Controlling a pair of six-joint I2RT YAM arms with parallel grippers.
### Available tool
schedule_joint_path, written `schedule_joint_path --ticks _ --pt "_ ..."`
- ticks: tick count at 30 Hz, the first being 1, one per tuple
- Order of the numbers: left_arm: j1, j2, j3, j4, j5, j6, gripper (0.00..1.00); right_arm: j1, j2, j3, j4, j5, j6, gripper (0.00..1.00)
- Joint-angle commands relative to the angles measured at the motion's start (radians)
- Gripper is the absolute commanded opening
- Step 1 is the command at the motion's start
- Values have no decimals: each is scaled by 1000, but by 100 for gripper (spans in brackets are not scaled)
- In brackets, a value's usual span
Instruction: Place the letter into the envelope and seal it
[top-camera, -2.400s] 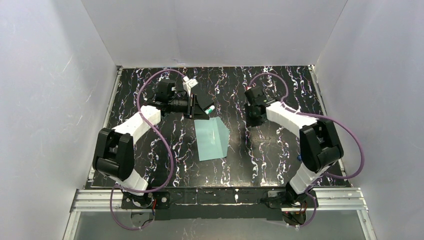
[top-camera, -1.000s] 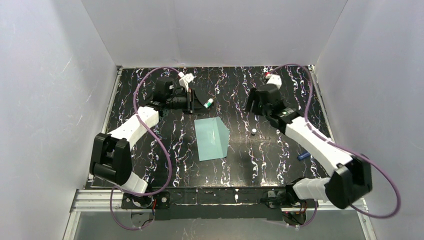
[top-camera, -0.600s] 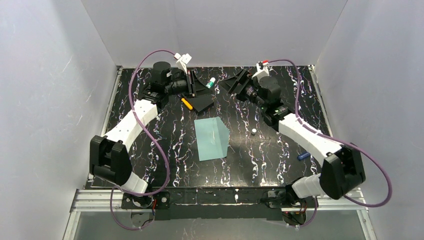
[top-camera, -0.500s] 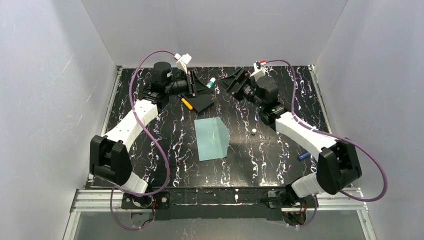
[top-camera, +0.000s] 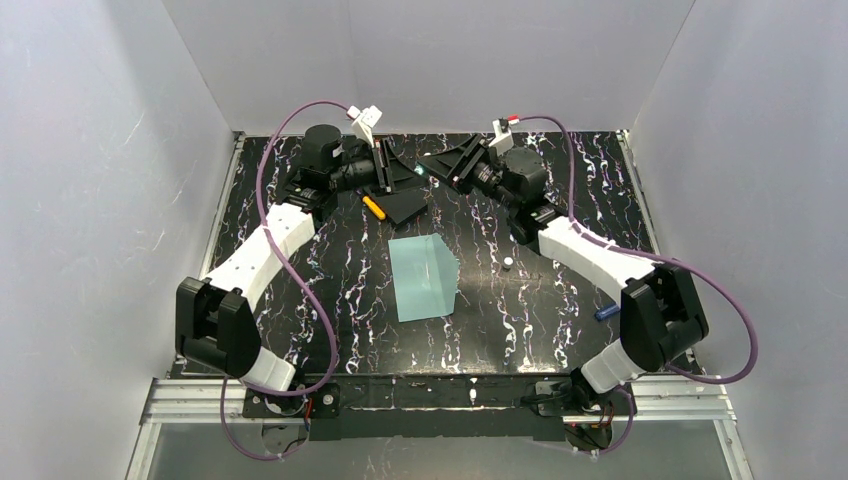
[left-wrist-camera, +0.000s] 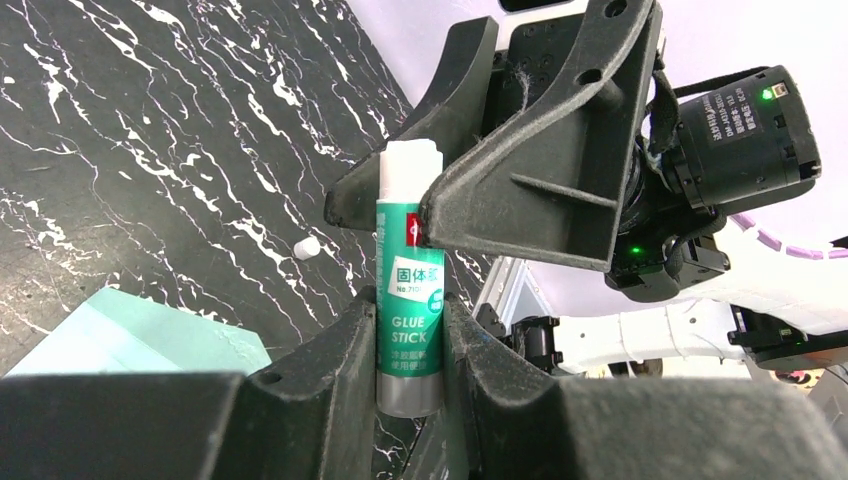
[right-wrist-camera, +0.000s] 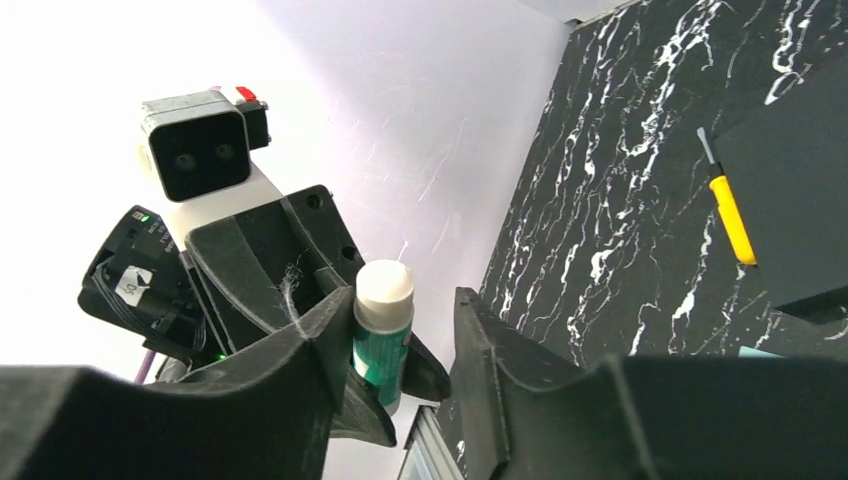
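Observation:
The pale teal envelope (top-camera: 425, 278) lies flat mid-table, its corner visible in the left wrist view (left-wrist-camera: 130, 340). The letter is not in view. My left gripper (top-camera: 412, 172) is raised at the back and shut on the lower body of a green glue stick (left-wrist-camera: 410, 330), which points at the right arm. My right gripper (top-camera: 434, 167) faces it, and its fingers (left-wrist-camera: 520, 190) straddle the stick's white tip (right-wrist-camera: 384, 283). In the right wrist view one finger touches the stick and the other stands apart, so the right gripper (right-wrist-camera: 405, 300) is open.
A flat black pad (top-camera: 405, 205) lies behind the envelope with a yellow-handled tool (top-camera: 373, 206) beside it. A small white cap (top-camera: 508, 262) rests to the right of the envelope and a blue item (top-camera: 606, 312) lies near the right arm. White walls enclose the table.
My right arm has swung up and left from the table to meet the glue stick, and its jaws have widened around the tip. My left gripper has held the stick still.

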Motion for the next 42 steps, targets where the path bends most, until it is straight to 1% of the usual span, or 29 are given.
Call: schedule_joint_path --ticks 1,3,5,7,8,10,11,13,15,18,20,23,26,27,28,29,30,31,32,33,34,36,42 --pt "-3 -58 -13 25 43 7 0 4 20 63 74 -13 8 46" --pt "-4 -59 -14 25 78 9 0 4 33 72 76 -21 5 35" --pt "-2 -59 -9 25 117 -2 2 4 39 83 79 -39 -11 22" --pt "2 -58 -5 25 136 -26 14 4 37 89 74 -61 -56 12" --pt "6 -55 -2 25 144 -42 20 3 34 92 64 -80 -97 10" --pt "17 -51 5 25 153 -75 32 -3 30 107 21 -134 -166 7" --pt "22 -49 6 25 155 -83 36 -5 27 109 -1 -158 -190 6" --pt "31 -51 1 25 162 -86 42 -6 24 107 -9 -211 -211 6" --pt "41 -49 -2 25 173 -88 43 -6 27 107 -9 -241 -217 6" --pt "47 -33 -4 25 200 -94 38 -6 35 108 -8 -261 -221 7" --pt "49 -24 -6 25 208 -98 33 -6 48 123 -8 -281 -219 7" --pt "49 -8 -4 25 221 -104 19 -6 64 134 7 -303 -204 8" --pt "49 5 4 25 236 -113 0 -6 78 145 6 -308 -186 9" --pt "49 6 6 25 237 -119 0 -6 81 151 5 -307 -174 9" --pt "49 8 10 25 236 -119 0 -6 85 157 5 -304 -163 16" --pt "50 7 12 25 230 -120 0 -6 85 161 6 -298 -155 28" --pt "49 6 12 25 217 -121 0 -6 79 160 6 -284 -147 44" --pt "50 4 13 25 196 -124 0 -6 69 152 6 -256 -143 62" --pt "50 4 16 25 178 -128 0 -6 52 130 19 -215 -138 72" --pt "51 6 17 25 157 -135 0 -6 35 107 50 -198 -133 77" --pt "53 6 18 25 129 -143 0 -6 22 79 97 -182 -124 81" --pt "54 10 27 25 61 -160 0 -6 0 33 175 -185 -106 83" --pt "54 43 94 28 -65 -219 0 4 -16 -30 199 -184 -84 82"
